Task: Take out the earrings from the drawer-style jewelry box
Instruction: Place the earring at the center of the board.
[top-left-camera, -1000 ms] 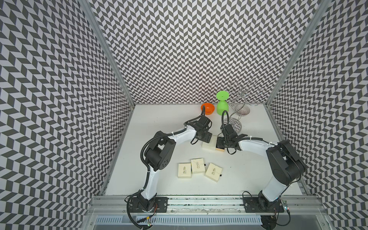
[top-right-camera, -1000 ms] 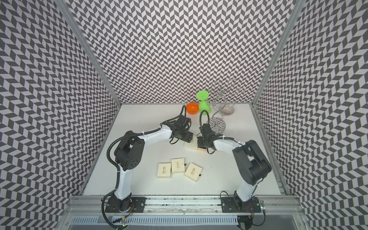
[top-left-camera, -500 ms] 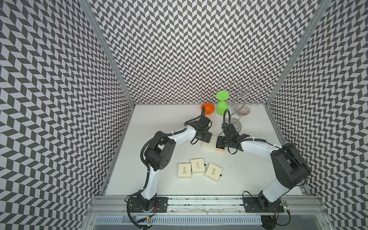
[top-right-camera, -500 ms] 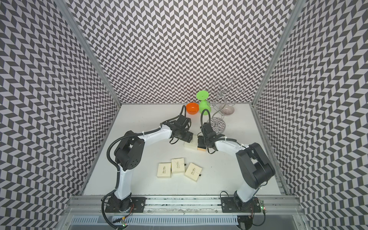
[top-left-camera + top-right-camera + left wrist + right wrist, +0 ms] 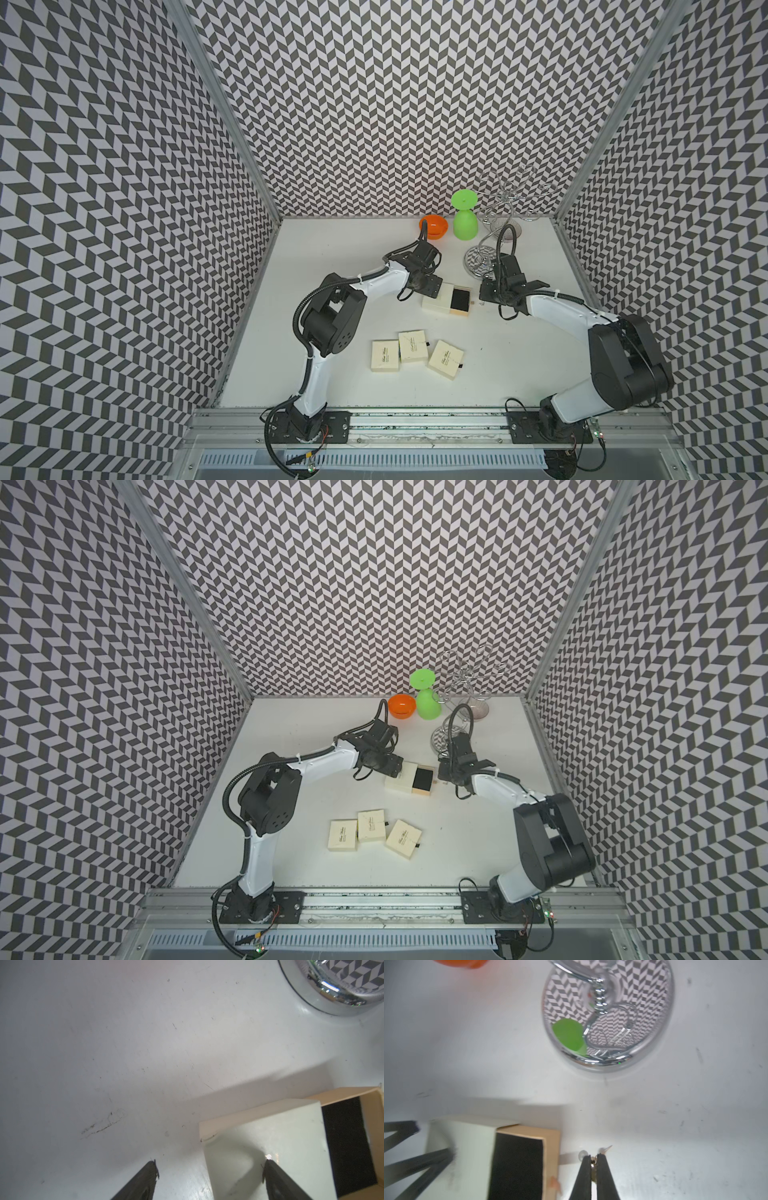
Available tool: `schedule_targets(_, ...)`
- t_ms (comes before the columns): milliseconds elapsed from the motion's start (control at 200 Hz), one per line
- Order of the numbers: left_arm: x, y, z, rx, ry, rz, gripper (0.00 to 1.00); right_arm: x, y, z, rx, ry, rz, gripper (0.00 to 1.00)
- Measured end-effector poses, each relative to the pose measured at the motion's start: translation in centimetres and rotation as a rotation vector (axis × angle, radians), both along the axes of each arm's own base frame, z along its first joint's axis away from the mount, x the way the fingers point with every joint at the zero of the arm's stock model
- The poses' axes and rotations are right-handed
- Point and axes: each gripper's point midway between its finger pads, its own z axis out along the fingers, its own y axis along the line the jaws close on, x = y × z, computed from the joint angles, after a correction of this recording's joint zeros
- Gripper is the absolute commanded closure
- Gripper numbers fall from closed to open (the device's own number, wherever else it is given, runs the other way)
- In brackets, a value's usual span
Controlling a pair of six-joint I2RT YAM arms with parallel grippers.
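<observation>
Right wrist view: the tiny shiny earrings point(image 5: 582, 1154) are in the tips of the right claw, over the white counter point(image 5: 675, 1126) near the pulled-out drawer point(image 5: 517, 1163) of the cream jewelry box point(image 5: 463, 1147). The right claw point(image 5: 593, 1157) is squeezed tight, with the earrings pinched in its tips. The left claw point(image 5: 210, 1164) is partly open, 1 finger over the box top and 1 over the counter, holding nothing.
</observation>
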Motion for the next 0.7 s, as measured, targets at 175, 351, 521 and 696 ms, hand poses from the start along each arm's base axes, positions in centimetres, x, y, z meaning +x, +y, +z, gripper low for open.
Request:
schedule_targets(175,-0.5,-0.5,0.0,-0.022,0.019,-0.027,0.14,-0.8,-1.5,-3.0,0.006,0.088,-0.045,0.89)
schedule_targets(351,-1.0,-0.9,-0.1,-0.039,0.037,-0.056,0.12,-1.1,-1.4,-3.8,0.026,0.112,-0.048,0.76)
schedule_targets(521,-1.3,-1.2,-0.2,-0.052,0.051,-0.071,0.12,-1.5,-1.3,-3.6,0.032,0.106,-0.044,0.73)
schedule_targets(696,-1.7,-1.3,-0.2,-0.063,0.063,-0.081,0.11,-1.4,-0.7,-2.6,0.046,0.081,-0.015,0.72)
